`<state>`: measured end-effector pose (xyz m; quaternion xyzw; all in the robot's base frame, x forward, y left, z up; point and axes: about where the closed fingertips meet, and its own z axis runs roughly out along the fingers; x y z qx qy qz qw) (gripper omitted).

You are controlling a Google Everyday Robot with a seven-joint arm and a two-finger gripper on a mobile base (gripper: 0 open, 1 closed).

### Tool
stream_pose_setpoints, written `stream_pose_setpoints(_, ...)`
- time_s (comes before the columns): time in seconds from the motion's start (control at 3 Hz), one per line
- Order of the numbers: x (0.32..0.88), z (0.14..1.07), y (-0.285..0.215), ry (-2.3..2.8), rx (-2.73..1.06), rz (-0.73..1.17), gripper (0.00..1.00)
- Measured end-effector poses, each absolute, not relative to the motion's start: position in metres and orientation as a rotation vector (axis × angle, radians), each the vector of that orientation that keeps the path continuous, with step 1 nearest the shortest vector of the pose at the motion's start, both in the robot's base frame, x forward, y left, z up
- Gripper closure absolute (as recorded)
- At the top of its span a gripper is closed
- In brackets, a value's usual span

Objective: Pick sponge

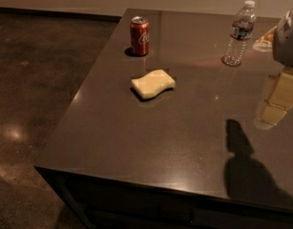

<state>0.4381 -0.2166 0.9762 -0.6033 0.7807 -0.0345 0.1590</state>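
The pale yellow sponge (153,84) with wavy sides lies flat on the dark brown table (151,137), left of the middle and just in front of the red soda can. My gripper (276,103) hangs at the right edge of the view, above the table and far to the right of the sponge, with nothing seen in it. Its white wrist housing (288,37) is cut off by the frame edge.
A red soda can (140,36) stands behind the sponge. A clear water bottle (240,32) stands at the back right, with one of my gripper's fingers beside it. The table's left and front edges drop to a dark floor (36,104).
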Motion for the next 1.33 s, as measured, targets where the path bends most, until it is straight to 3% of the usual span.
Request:
stream_pose_setpoints(0.67, 0.461, 0.971, -0.204, 2.195, -1.696, -0.079, 0.0)
stream_pose_setpoints(1.33, 0.536, 0.939, -0.145, 2.123, -1.64, 0.044, 0.0)
